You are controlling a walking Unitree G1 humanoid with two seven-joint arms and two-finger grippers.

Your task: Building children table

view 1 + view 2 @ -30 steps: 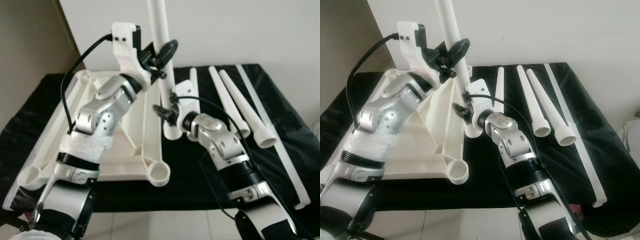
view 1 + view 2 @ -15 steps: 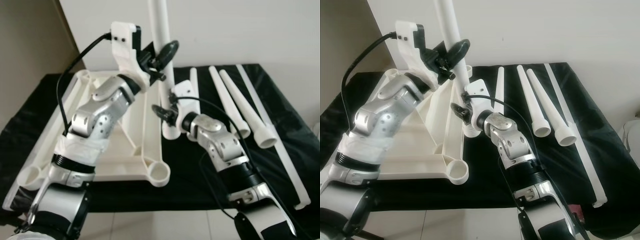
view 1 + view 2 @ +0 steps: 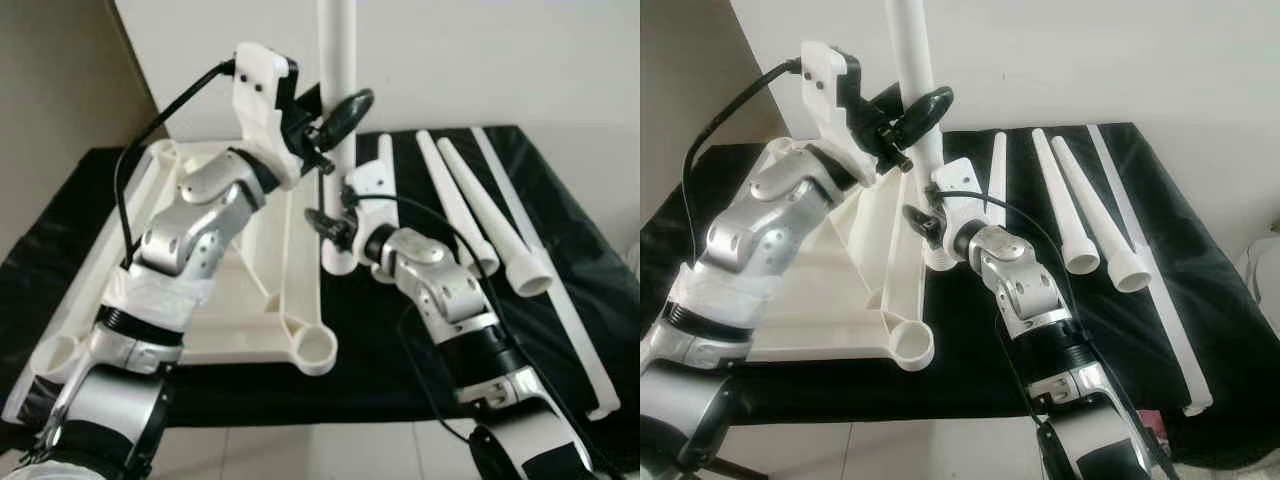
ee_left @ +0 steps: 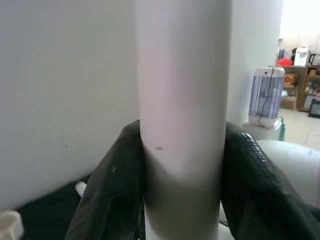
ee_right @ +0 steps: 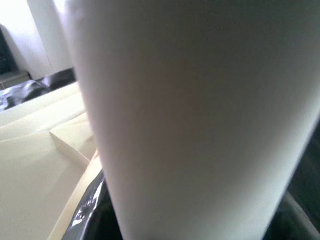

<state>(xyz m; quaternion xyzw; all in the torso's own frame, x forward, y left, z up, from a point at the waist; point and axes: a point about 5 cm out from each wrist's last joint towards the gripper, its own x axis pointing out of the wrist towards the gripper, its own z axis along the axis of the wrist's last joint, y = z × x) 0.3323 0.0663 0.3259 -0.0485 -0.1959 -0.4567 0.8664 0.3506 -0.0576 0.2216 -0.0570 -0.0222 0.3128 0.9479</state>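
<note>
A white table leg [image 3: 337,60] stands nearly upright, its thick lower end just right of the upturned white tabletop [image 3: 210,300]. My left gripper [image 3: 335,112] is shut on the leg high up; in the left wrist view the black fingers [image 4: 107,195] press both sides of the leg [image 4: 182,100]. My right gripper [image 3: 330,228] holds the same leg low down, near its base, and the leg [image 5: 190,115] looms close in the right wrist view. The tabletop's front corner socket [image 3: 313,348] is open.
Three more tapered white legs [image 3: 455,205] lie side by side on the black cloth [image 3: 400,330] at the right, beside a long thin white strip [image 3: 545,265]. A white wall stands close behind. The cloth's front edge drops to a tiled floor.
The leg has swung from a slight tilt to nearly upright. My left arm has shifted right with it; the right gripper stays at the base.
</note>
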